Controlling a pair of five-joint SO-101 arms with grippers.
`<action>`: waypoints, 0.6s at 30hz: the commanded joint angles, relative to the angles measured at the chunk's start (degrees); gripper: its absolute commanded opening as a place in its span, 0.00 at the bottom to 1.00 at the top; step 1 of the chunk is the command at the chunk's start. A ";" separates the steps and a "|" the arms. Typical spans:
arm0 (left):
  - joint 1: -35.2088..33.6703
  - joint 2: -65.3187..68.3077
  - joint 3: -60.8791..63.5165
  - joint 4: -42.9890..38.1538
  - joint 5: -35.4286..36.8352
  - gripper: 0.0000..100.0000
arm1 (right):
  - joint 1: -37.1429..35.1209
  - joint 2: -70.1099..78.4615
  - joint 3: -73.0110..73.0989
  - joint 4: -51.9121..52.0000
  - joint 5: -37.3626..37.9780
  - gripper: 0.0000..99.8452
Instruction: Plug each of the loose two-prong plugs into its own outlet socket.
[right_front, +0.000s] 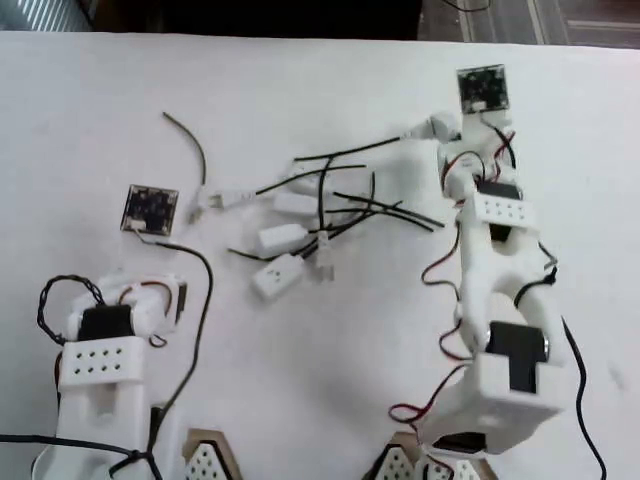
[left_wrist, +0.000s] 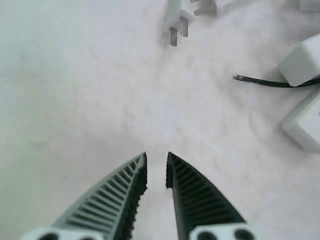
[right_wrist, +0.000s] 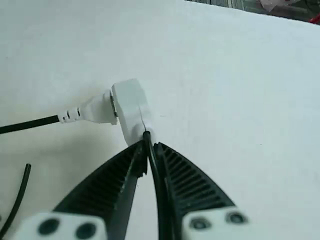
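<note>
A loose white two-prong plug (left_wrist: 177, 20) lies on the white table ahead of my left gripper (left_wrist: 156, 157), whose fingers stand a narrow gap apart with nothing between them. In the high view that plug (right_front: 215, 198) lies left of three white outlet sockets (right_front: 282, 238) among black cords. At the far right, a white socket block (right_wrist: 129, 107) has a plug (right_wrist: 92, 111) seated in it. My right gripper (right_wrist: 151, 142) is shut on the thin black cord (right_wrist: 146, 136) leaving that block. The same block (right_front: 435, 127) lies beside the right arm's tip.
Two socket blocks (left_wrist: 302, 60) and a black cord end (left_wrist: 260, 81) lie to one side of the left gripper. Tangled black cords (right_front: 350, 205) spread across the table's middle. The right arm (right_front: 490, 260) stretches along the right side, and the left arm (right_front: 100, 360) sits at the near left.
</note>
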 joint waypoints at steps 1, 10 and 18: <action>-0.31 -1.19 -0.18 -1.05 -0.44 0.08 | 0.57 7.16 -13.27 2.77 -6.77 0.02; -0.31 -1.19 -0.18 -1.05 -0.44 0.08 | 0.31 19.65 -27.87 3.21 -17.32 0.02; -0.31 -1.19 -0.18 -1.05 -0.44 0.08 | 0.57 21.67 -33.67 5.58 -22.68 0.04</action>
